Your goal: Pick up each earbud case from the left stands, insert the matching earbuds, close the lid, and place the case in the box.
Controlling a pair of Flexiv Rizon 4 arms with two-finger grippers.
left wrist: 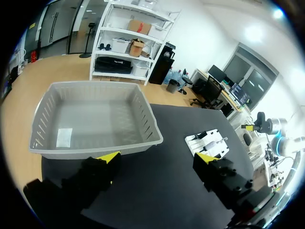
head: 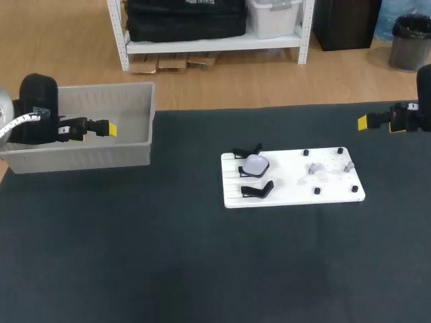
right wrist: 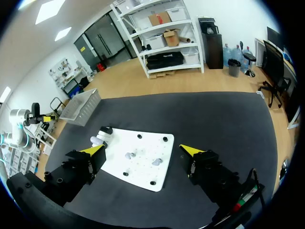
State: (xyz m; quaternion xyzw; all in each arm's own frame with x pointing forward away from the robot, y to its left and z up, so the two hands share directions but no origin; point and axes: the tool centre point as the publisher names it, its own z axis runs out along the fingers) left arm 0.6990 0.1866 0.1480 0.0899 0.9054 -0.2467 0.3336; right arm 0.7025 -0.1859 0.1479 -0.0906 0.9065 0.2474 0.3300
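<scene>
Quick count for you: one earbud case (head: 255, 163), three black stands (head: 258, 190), one grey box (head: 87, 156), and one white board (head: 289, 185) with four black pegs (head: 317, 191) on it. There are also two little grey bits (head: 313, 168) between the pegs. They're probably the earbuds, but they're too small for you to be sure.

The earbud case is a pale, rounded, pebble-like thing. It sits on the middle stand at the board's left end, and the other two are bare. The board lies right of the middle of the dark counter (head: 168, 256). The box is at the far left corner, well apart from the board.

Your left claw (left wrist: 157, 160) hangs over the box, fingers spread wide, with nothing in it. Your right claw (right wrist: 143, 150) is by the counter's far right edge, also wide open and empty, well away from the board.
</scene>
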